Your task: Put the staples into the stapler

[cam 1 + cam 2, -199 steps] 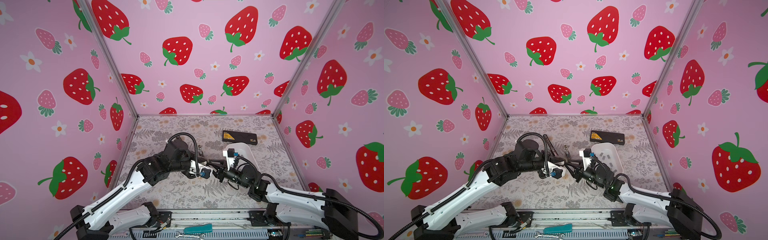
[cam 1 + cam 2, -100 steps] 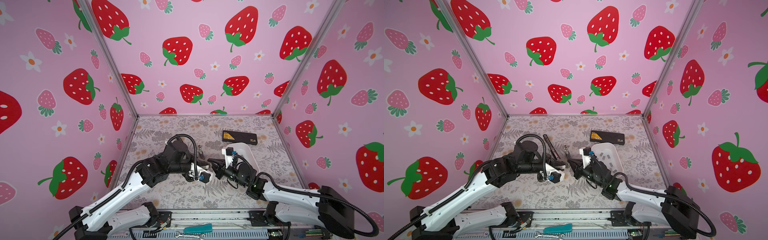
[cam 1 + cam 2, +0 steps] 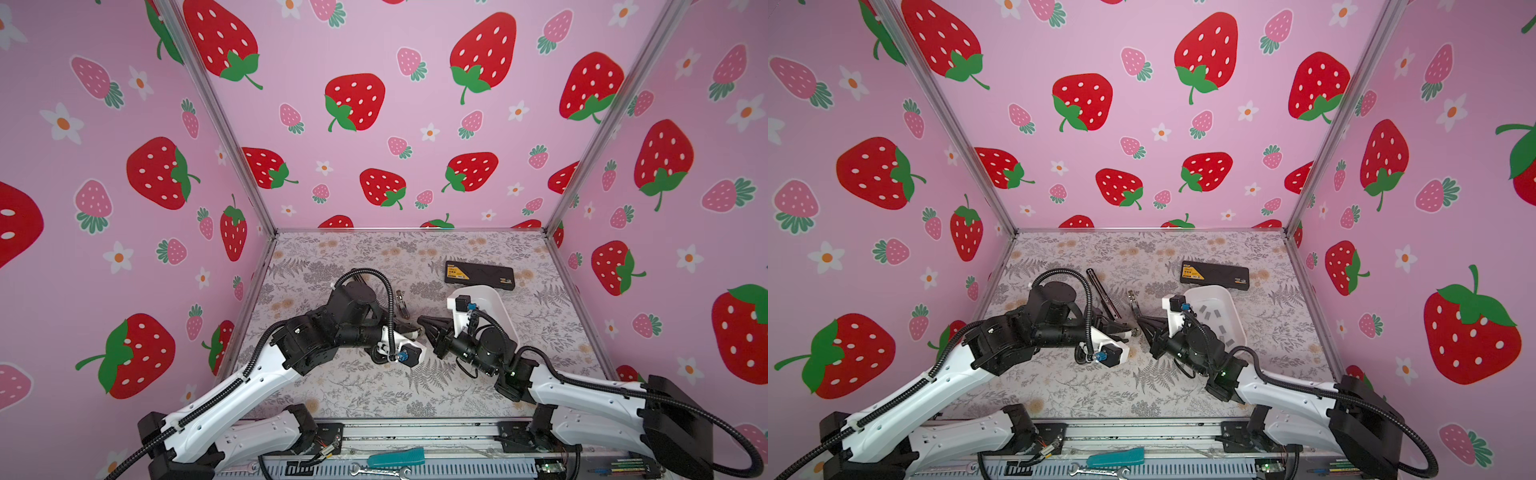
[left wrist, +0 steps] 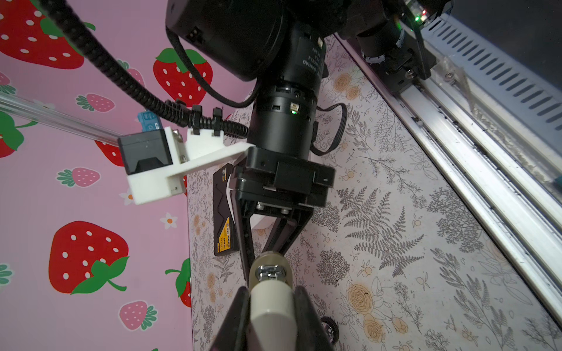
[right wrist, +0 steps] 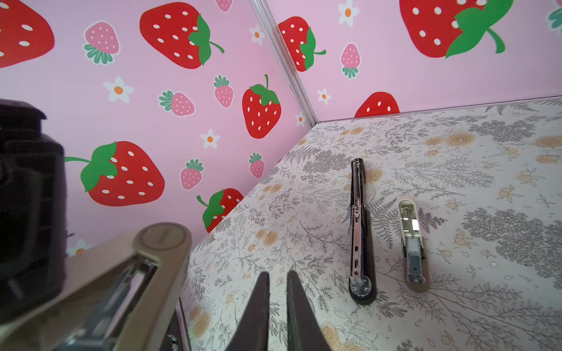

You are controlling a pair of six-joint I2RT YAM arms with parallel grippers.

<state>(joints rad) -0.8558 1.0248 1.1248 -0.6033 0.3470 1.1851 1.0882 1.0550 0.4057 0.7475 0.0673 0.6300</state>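
Right jaws advanced, slightly open and empty; left jaws clamp stapler (image 4: 270, 307); staples (image 3: 1205, 309) show only overhead.

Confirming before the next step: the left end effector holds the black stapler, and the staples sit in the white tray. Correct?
Wrong stapler: the left end effector holds the beige stapler, as the left wrist view shows; the black stapler lies on the table. The staples do sit in the white tray.

I see my left gripper (image 3: 1121, 326) clamping a stapler (image 3: 1131, 331) just beside my right gripper (image 3: 1140, 319), with staples (image 3: 1203, 309) lying in the tray (image 3: 1232, 301).
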